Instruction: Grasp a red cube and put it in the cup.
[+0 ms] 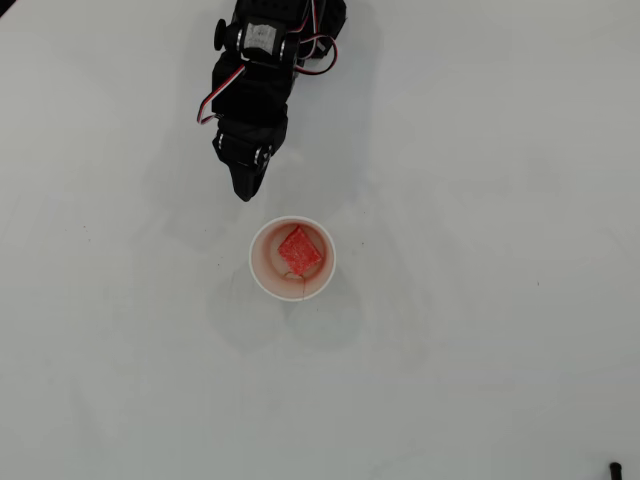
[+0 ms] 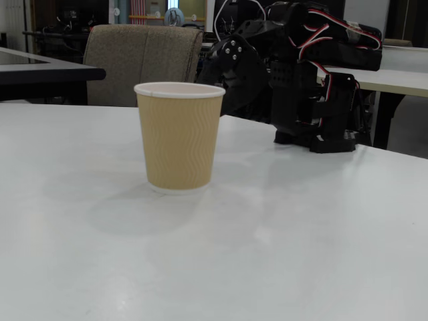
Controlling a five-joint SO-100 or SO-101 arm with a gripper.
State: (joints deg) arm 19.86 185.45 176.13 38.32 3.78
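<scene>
The red cube lies inside the cup, tilted against its cream-coloured bottom, near the middle of the table in the overhead view. In the fixed view the cup stands upright, with a tan ribbed outside and a white rim, and the cube is hidden inside it. My gripper is above and to the left of the cup in the overhead view, apart from it, with its fingers together in a point and nothing between them. In the fixed view the black arm is folded low behind the cup.
The white table spreads all around the cup. A small black thing shows at the bottom right corner of the overhead view. In the fixed view a padded chair and other tables stand beyond the far edge.
</scene>
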